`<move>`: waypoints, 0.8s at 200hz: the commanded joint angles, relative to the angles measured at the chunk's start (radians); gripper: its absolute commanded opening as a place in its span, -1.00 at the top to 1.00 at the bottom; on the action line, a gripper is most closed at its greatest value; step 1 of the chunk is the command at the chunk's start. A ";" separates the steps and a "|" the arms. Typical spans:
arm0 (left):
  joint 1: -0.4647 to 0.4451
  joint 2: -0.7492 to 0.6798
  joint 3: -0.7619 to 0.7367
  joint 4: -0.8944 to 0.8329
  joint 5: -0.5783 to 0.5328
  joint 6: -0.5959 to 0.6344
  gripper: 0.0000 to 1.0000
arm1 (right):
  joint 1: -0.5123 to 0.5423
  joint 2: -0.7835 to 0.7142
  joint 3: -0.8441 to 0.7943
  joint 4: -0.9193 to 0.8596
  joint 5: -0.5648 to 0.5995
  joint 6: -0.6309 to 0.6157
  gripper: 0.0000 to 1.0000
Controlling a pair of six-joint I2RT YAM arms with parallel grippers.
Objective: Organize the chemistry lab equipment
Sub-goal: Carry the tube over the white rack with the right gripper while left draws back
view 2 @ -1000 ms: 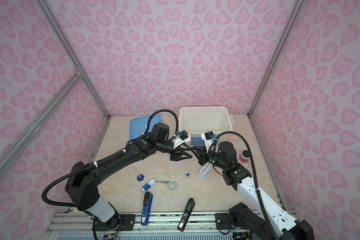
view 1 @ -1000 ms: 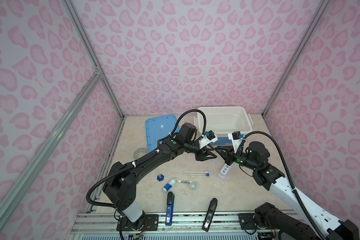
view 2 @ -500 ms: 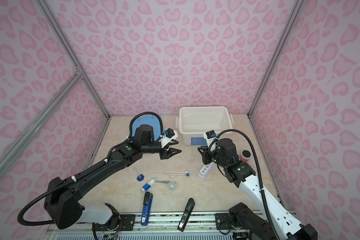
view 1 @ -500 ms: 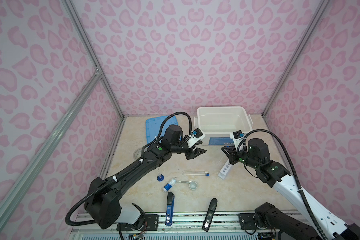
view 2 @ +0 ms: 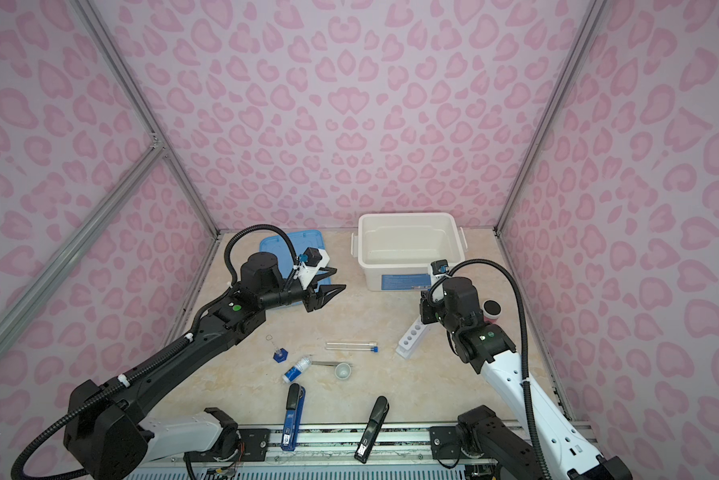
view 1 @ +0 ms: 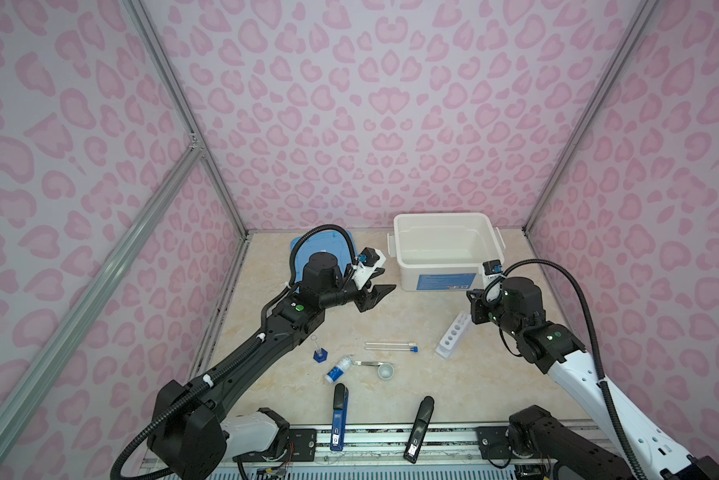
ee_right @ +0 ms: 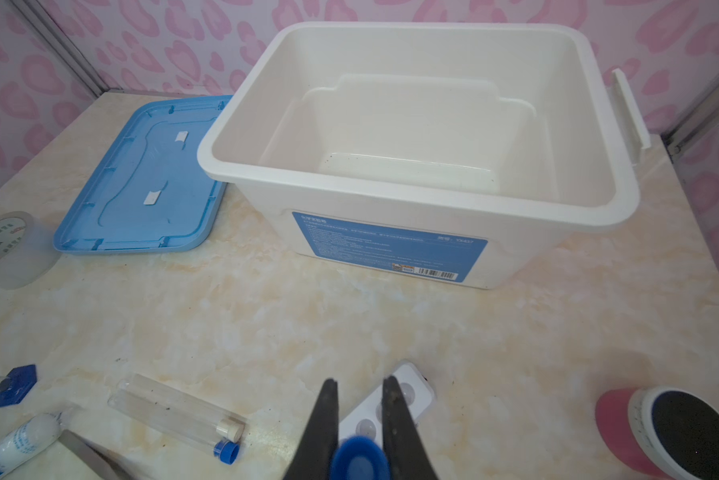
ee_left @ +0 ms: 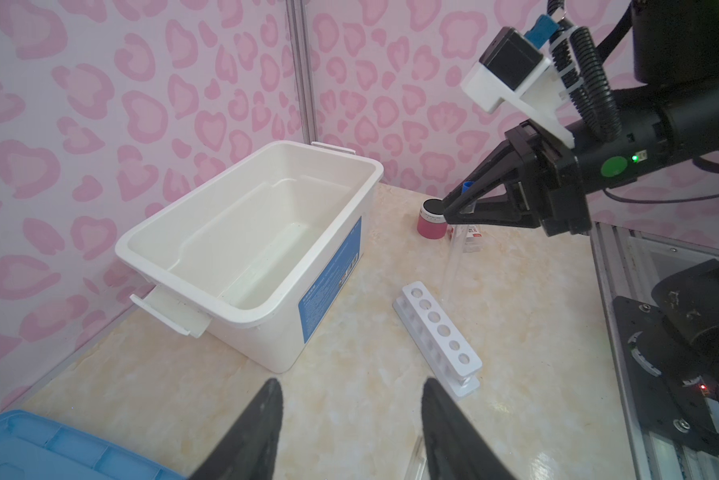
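My right gripper point(ee_left: 453, 210) is shut on a blue-capped test tube point(ee_left: 453, 249) that hangs upright just above the far end of the white holed rack point(ee_left: 436, 328). In the right wrist view the tube's blue cap point(ee_right: 360, 459) sits between the fingers, over the rack point(ee_right: 407, 392). My left gripper point(view 1: 385, 281) hovers open and empty left of the white bin point(view 1: 447, 218). Two more test tubes point(view 1: 391, 345) lie side by side mid-table. Near them are the blue-based cylinder point(view 1: 319, 353), the white-and-blue bottle point(view 1: 338, 369), the tweezers point(view 1: 368, 363) and the tiny white cup point(view 1: 385, 371).
A blue lid point(view 1: 299, 245) lies left of the bin, under my left arm. A pink jar with a black top point(view 2: 492, 309) stands right of the rack. A tape roll point(ee_right: 9, 249) sits at the left edge. A blue stapler-like tool point(view 1: 339, 415) and a black one point(view 1: 420, 424) lie in front.
My left gripper has drawn back to the left, away from the right gripper and towards the blue lid, still open. The right gripper stays over the rack with the tube.
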 commanded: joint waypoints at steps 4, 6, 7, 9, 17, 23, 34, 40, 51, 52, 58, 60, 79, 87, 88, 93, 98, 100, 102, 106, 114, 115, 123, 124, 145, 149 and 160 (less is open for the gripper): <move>0.002 0.000 -0.001 0.043 0.026 -0.012 -0.11 | -0.016 0.029 -0.007 0.051 0.064 -0.011 0.85; 0.002 0.000 -0.001 0.043 0.025 -0.011 -0.11 | -0.017 0.030 -0.006 0.053 0.068 -0.012 0.85; 0.002 0.000 -0.001 0.042 0.025 -0.011 -0.11 | -0.017 0.032 -0.005 0.054 0.070 -0.013 0.85; 0.002 0.000 -0.001 0.042 0.024 -0.010 -0.11 | -0.016 0.034 -0.004 0.054 0.072 -0.013 0.85; 0.002 0.000 0.000 0.042 0.023 -0.009 -0.11 | -0.017 0.042 -0.003 0.059 0.080 -0.019 0.85; 0.002 0.001 0.000 0.042 0.022 -0.009 -0.11 | -0.017 0.047 -0.004 0.063 0.091 -0.019 0.84; 0.002 0.003 0.001 0.043 0.019 -0.010 -0.11 | -0.017 0.056 -0.003 0.072 0.115 -0.017 0.84; 0.002 0.004 0.000 0.046 0.019 -0.012 -0.12 | -0.017 0.059 -0.004 0.078 0.125 -0.017 0.84; 0.002 0.006 -0.002 0.048 0.020 -0.012 -0.12 | -0.017 0.063 -0.011 0.092 0.141 -0.019 0.84; 0.002 0.006 -0.002 0.049 0.020 -0.012 -0.12 | -0.017 0.064 -0.011 0.093 0.142 -0.019 0.84; 0.002 0.005 -0.005 0.053 0.020 -0.012 -0.12 | -0.016 0.067 -0.016 0.102 0.148 -0.019 0.84; 0.002 0.005 -0.005 0.054 0.019 -0.014 -0.12 | -0.017 0.067 -0.016 0.105 0.148 -0.019 0.84; 0.002 0.003 -0.010 0.055 0.016 -0.012 -0.12 | -0.017 0.064 -0.035 0.147 0.134 -0.019 0.83; 0.002 0.003 -0.011 0.054 0.014 -0.011 -0.12 | -0.017 0.062 -0.047 0.166 0.134 -0.016 0.83; 0.002 0.003 -0.010 0.054 0.014 -0.011 -0.12 | -0.017 0.062 -0.048 0.168 0.134 -0.015 0.84; 0.002 0.003 -0.010 0.054 0.014 -0.012 -0.12 | -0.017 0.061 -0.055 0.176 0.136 -0.015 0.83; 0.002 0.004 -0.008 0.053 0.014 -0.011 -0.12 | -0.017 0.061 -0.061 0.186 0.139 -0.015 0.84; 0.002 0.005 -0.007 0.052 0.014 -0.012 -0.12 | -0.017 0.061 -0.063 0.187 0.139 -0.014 0.84; 0.002 0.006 -0.007 0.052 0.016 -0.012 -0.12 | -0.017 0.061 -0.067 0.194 0.140 -0.013 0.84; 0.002 0.006 -0.007 0.052 0.016 -0.013 -0.12 | -0.017 0.061 -0.072 0.200 0.141 -0.012 0.83; 0.002 0.008 -0.006 0.054 0.018 -0.013 -0.12 | -0.017 0.061 -0.083 0.212 0.143 -0.011 0.83; 0.002 0.008 -0.006 0.054 0.018 -0.012 -0.12 | -0.017 0.061 -0.083 0.212 0.143 -0.011 0.83; 0.002 0.011 -0.006 0.055 0.019 -0.013 -0.12 | -0.017 0.062 -0.093 0.226 0.145 -0.006 0.82; 0.002 0.011 -0.006 0.055 0.019 -0.013 -0.12 | -0.017 0.062 -0.094 0.229 0.145 -0.005 0.81; 0.002 0.007 -0.009 0.057 0.019 -0.014 -0.12 | -0.017 0.062 -0.112 0.261 0.145 0.002 0.81; 0.002 0.006 -0.009 0.056 0.018 -0.014 -0.12 | -0.017 0.062 -0.116 0.267 0.146 0.003 0.80; 0.002 0.008 -0.005 0.050 0.013 -0.009 -0.12 | -0.018 0.065 -0.123 0.281 0.147 0.004 0.80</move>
